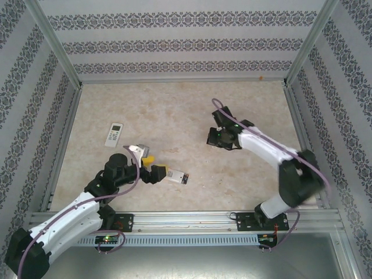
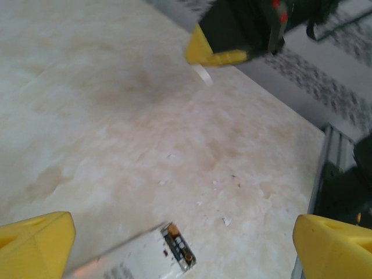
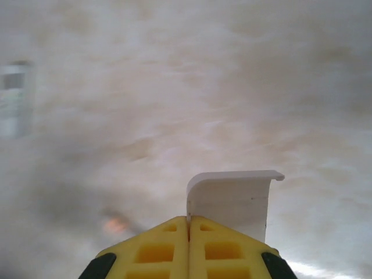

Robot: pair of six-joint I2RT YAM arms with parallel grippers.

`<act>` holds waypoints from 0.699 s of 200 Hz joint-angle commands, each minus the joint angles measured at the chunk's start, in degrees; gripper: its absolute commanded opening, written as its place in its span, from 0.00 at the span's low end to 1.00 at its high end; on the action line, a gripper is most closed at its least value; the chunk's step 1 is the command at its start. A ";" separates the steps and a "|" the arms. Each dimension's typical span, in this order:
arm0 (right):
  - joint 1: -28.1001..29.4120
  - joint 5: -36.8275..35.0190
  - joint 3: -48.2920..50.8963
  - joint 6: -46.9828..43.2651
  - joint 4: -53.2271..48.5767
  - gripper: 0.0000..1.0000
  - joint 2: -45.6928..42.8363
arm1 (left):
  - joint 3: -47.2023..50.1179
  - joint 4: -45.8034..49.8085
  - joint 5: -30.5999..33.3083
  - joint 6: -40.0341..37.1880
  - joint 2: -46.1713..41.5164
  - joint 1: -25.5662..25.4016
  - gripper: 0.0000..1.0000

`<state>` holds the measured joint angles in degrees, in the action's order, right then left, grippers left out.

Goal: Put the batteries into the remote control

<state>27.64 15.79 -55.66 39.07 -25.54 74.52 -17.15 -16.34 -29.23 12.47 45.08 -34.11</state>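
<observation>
At the far left of the worktop [image 1: 174, 110] a second white remote [image 1: 114, 134] is seen, lying flat and well apart from the rest; it is not touched by anything. Near the middle-left, the left tool [image 1: 156, 167] is held well up with its yellow fingers wide apart and nothing between them; the remote control [image 1: 174, 175] lies just beside it, to the right, flat on the worktop. At the open end of this remote a dark slim part with copper-coloured spots is seen; it is judged to be the batteries [image 2: 179, 250] in their compartment, but how many, and whether they are fully seated, cannot be told. Further right and farther away, the right tool [image 3: 188, 224] is closed together on a thin white curved lid [image 3: 232, 200], probably the compartment cover.

The batteries are expected to be light, stiff and smooth; they can roll and slip easily, so they should be taken across the middle of the barrel. The remote is judged to be light hard plastic that slides on the smooth surface; it is best held by its long sides.
</observation>
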 commanded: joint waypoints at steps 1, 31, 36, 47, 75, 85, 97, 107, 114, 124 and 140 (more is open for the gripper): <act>0.75 17.80 3.01 -0.96 4.63 0.00 -5.31 | -3.47 -15.94 -8.20 -18.70 5.72 -2.60 0.96; 1.97 26.12 2.78 -0.02 4.23 0.00 -9.82 | -8.87 -21.61 -11.70 -28.38 14.86 -4.12 0.97; 2.33 26.37 2.69 0.33 4.29 0.00 -10.29 | -10.10 -21.42 -12.79 -29.22 16.58 -4.20 0.97; 3.32 26.63 2.49 0.80 4.53 0.00 -11.03 | -12.21 -22.93 -14.21 -29.96 19.70 -4.38 0.96; 5.09 26.79 1.96 2.00 5.80 0.00 -11.33 | -14.34 -31.88 -16.72 -28.65 26.39 -4.70 0.93; 5.31 26.91 2.00 2.68 6.75 0.00 -11.22 | -15.36 -32.47 -17.76 -28.72 28.29 -4.83 0.92; 5.62 27.21 2.13 3.58 8.13 0.00 -11.07 | -16.13 -33.63 -18.35 -28.66 30.25 -5.09 0.90; 5.95 27.45 2.05 3.83 8.69 0.00 -10.77 | -16.51 -35.40 -18.29 -28.04 31.72 -5.16 0.87; 6.21 27.41 1.96 3.99 8.65 0.00 -10.56 | -16.74 -36.82 -18.34 -27.28 32.62 -5.20 0.84; 6.55 27.37 1.87 4.00 8.67 0.00 -10.45 | -16.99 -38.84 -18.31 -26.09 33.75 -5.24 0.79; 6.73 26.98 2.12 4.15 8.68 0.00 -10.71 | -17.12 -41.83 -17.98 -23.96 34.84 -5.27 0.73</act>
<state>33.52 41.60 -53.80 42.13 -19.00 63.92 -32.51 -48.77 -45.04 -13.54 78.76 -38.68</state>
